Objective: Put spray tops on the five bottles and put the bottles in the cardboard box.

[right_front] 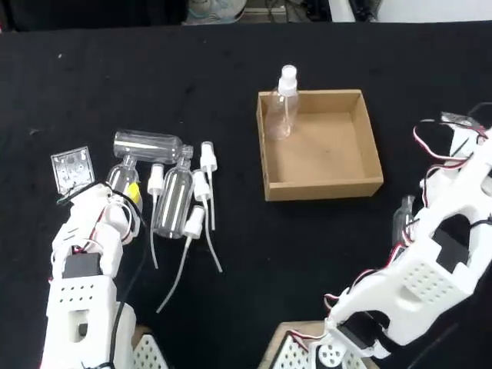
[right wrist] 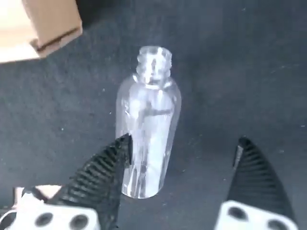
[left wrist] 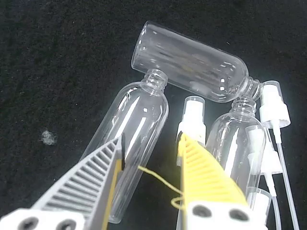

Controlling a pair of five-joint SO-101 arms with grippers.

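A capped clear bottle stands in the back left corner of the cardboard box. Three open bottles lie at the left: one crosswise, one among several loose spray tops, and one that my open left gripper straddles. An uncapped bottle lies right of the box. My open right gripper hovers just above it, one finger beside its body.
The spray tops' long tubes trail toward the front of the black table. A small grey square plate lies left of the bottles. A corner of the box shows near the bottle right of it. My right arm fills the front right.
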